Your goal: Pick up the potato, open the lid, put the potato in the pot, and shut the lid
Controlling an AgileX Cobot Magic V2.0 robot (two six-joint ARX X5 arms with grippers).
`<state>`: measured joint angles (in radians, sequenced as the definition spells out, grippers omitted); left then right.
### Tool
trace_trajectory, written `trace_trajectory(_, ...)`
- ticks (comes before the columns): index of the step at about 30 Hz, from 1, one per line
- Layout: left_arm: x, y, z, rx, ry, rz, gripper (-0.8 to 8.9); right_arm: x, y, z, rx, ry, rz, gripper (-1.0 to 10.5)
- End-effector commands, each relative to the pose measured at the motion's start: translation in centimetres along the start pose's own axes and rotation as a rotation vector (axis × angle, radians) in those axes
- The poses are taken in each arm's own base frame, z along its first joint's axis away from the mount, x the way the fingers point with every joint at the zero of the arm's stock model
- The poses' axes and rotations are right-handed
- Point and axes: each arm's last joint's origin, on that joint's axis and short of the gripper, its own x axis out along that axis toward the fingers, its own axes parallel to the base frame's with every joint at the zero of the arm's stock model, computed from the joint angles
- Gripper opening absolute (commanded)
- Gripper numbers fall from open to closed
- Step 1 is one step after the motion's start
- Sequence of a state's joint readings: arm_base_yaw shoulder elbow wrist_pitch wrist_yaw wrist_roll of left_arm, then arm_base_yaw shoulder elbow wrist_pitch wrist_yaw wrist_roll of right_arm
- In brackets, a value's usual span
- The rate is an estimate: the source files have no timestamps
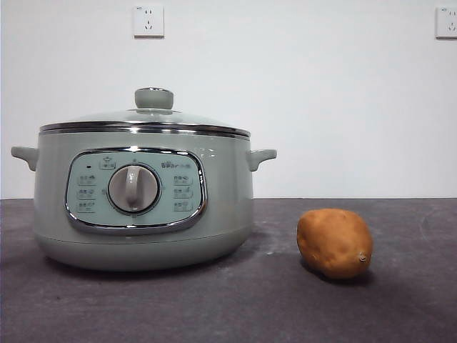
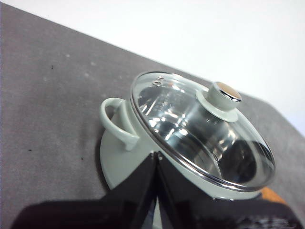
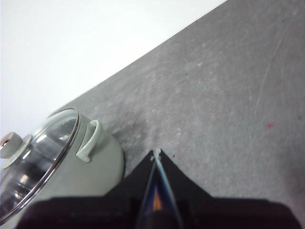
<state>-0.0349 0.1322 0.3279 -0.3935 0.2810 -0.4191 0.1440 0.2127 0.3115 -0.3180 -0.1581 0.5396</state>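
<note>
**Pot closed, potato on the tabletop, both claws pressed together**

In the front view the pot (image 1: pixel 143 204) stands at the left of the frame on the dark grey tabletop (image 1: pixel 285 307). Its control panel with the round dial (image 1: pixel 133 189) faces the camera. The lid (image 1: pixel 143 118) sits on the pot, with the green knob (image 1: pixel 153 98) on top.

The potato (image 1: pixel 335 242) lies at the lower right of the frame, beside the pot but not touching it. Its small nub points to the right.

No arm appears in the front view. In the left wrist view the left claw (image 2: pixel 156 155) is held back in front of the pot, and its jaws are pressed together. In the right wrist view the right claw (image 3: pixel 156 152) is also pressed together, held back in front of the potato.

Two white wall sockets (image 1: pixel 148 21) are in the upper part of the front view.
</note>
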Motion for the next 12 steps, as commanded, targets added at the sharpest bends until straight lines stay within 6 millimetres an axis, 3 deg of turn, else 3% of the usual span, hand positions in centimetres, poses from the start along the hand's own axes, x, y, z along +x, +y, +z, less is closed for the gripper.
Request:
trace_trajectory(1, -0.1, -0.7, 1.3, 0.086, 0.026, -0.014, -0.06, -0.2, 1.1, 1.8, -0.102, 0.009, -0.001, -0.1)
trace_trajectory(12, 1.2, -3.1, 6.8, 0.207, 0.287, -0.094, -0.04, 1.0, 5.1, 7.7, -0.248, 0.227, 0.116, 0.0)
